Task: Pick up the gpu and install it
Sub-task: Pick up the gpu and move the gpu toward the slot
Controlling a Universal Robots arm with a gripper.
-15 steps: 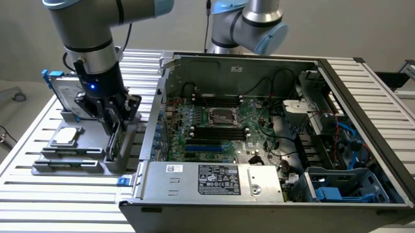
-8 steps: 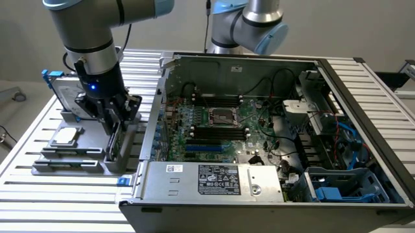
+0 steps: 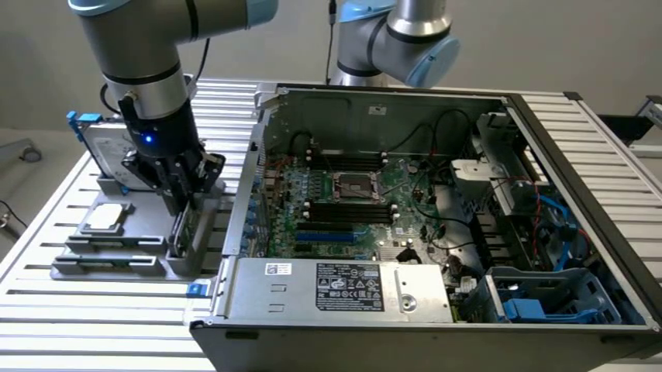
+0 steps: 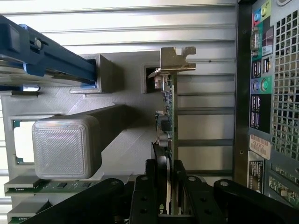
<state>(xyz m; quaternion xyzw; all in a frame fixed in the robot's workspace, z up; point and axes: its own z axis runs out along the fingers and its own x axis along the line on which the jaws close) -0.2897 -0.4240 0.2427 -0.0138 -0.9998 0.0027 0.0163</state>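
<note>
One card matters here: the gpu (image 4: 172, 116) stands on edge in a slot of the grey holder (image 4: 117, 100) on the bench (image 3: 104, 325), to the exterior view's left of the open computer case (image 3: 393, 91). Its silver bracket (image 4: 176, 58) is at the end away from the hand. The hand (image 4: 169, 198) sits low over the card, astride its upper edge; whether it grips the card or sits loose around it I cannot tell. I judge the card light and stiff but fragile: one face is bare green board with small parts, and the other has a smooth black cover that may slip. The flat faces near the top edge look the safest hold, clear of the bracket and of the contact edge, which I take to sit down in the slot. A hard drive in a blue frame (image 3: 95, 139) stands near in the same holder. The case's rear panel (image 4: 280, 70) is just beside the card, leaving little room sideways.
</note>
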